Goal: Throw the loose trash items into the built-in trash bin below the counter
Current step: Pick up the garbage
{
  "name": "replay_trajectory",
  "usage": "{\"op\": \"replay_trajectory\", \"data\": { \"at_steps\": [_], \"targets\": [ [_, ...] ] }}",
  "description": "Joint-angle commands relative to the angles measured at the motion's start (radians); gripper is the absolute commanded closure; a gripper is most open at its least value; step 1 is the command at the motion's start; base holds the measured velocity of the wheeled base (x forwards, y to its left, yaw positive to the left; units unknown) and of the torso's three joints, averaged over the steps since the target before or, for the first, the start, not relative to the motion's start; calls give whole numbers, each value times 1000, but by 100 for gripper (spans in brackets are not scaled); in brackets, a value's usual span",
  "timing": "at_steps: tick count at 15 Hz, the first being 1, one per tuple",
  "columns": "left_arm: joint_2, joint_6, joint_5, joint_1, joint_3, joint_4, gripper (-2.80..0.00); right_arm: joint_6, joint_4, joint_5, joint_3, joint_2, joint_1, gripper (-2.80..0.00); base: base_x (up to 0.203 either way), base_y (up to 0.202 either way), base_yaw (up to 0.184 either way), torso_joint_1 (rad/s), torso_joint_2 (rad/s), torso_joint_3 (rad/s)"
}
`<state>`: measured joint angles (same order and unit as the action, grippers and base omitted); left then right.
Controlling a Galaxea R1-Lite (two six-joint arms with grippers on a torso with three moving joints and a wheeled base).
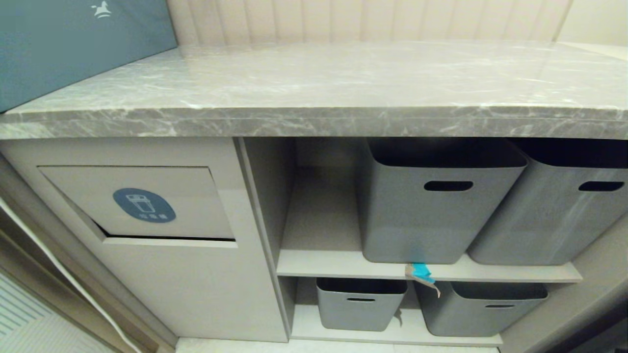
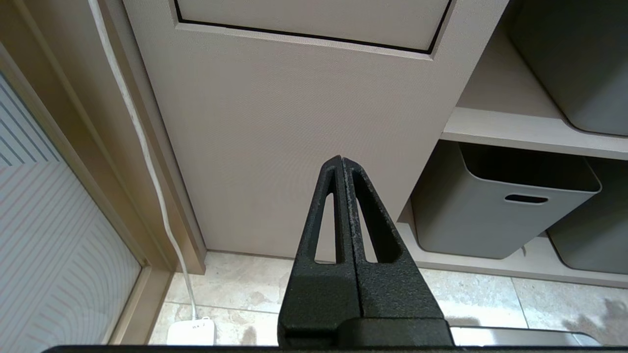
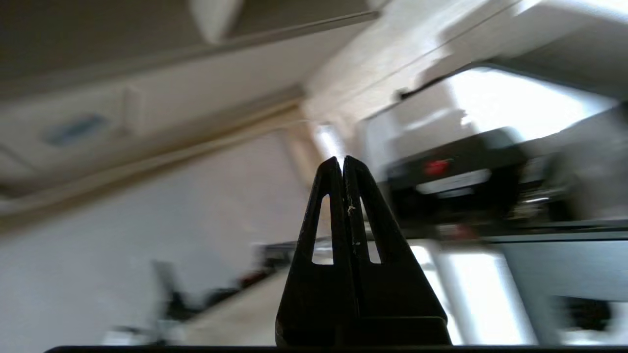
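One loose trash item (image 1: 421, 274), turquoise tape on a tan cardboard bit, hangs off the front edge of the upper shelf below the counter (image 1: 314, 122). The built-in trash bin (image 1: 142, 202) is a beige flap with a blue-grey oval sticker, in the cabinet front at the left. Neither arm shows in the head view. My left gripper (image 2: 341, 159) is shut and empty, pointing at the cabinet front under the flap, low near the floor. My right gripper (image 3: 342, 159) is shut and empty, facing out into the room, away from the shelves.
Two grey tubs (image 1: 431, 201) stand on the upper shelf (image 1: 324, 264), two smaller ones (image 1: 360, 304) on the lower. A teal-blue box (image 1: 73, 44) rests on the counter's left end. A white cable (image 2: 142, 147) runs down to a white adapter (image 2: 191, 333) on the tiled floor.
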<state>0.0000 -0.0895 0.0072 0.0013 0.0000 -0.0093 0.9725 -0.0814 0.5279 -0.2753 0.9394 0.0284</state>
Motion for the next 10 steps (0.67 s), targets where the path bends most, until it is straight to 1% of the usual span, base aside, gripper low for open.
{"op": "replay_trajectory", "data": {
  "at_steps": [1, 2, 3, 5, 6, 8, 10],
  "targets": [
    [2, -1, 0, 0, 3, 0, 0, 158, 48, 10, -41, 103, 20, 0, 0, 0, 0, 0, 0, 0],
    [2, -1, 0, 0, 3, 0, 0, 220, 124, 12, -54, 163, 51, 0, 0, 0, 0, 0, 0, 0],
    [2, -1, 0, 0, 3, 0, 0, 247, 185, 12, -59, 222, 72, 0, 0, 0, 0, 0, 0, 0],
    [2, -1, 0, 0, 3, 0, 0, 268, 292, 12, -66, 367, 92, 0, 0, 0, 0, 0, 0, 0],
    [2, -1, 0, 0, 3, 0, 0, 273, 349, 11, -70, 437, 96, -280, 0, 0, 0, 0, 0, 0],
    [2, -1, 0, 0, 3, 0, 0, 280, 465, 5, -77, 580, 100, -280, 0, 0, 0, 0, 0, 0],
    [2, -1, 0, 0, 3, 0, 0, 284, 556, -28, -82, 686, 101, -280, 0, 0, 0, 0, 0, 0]
  ]
}}
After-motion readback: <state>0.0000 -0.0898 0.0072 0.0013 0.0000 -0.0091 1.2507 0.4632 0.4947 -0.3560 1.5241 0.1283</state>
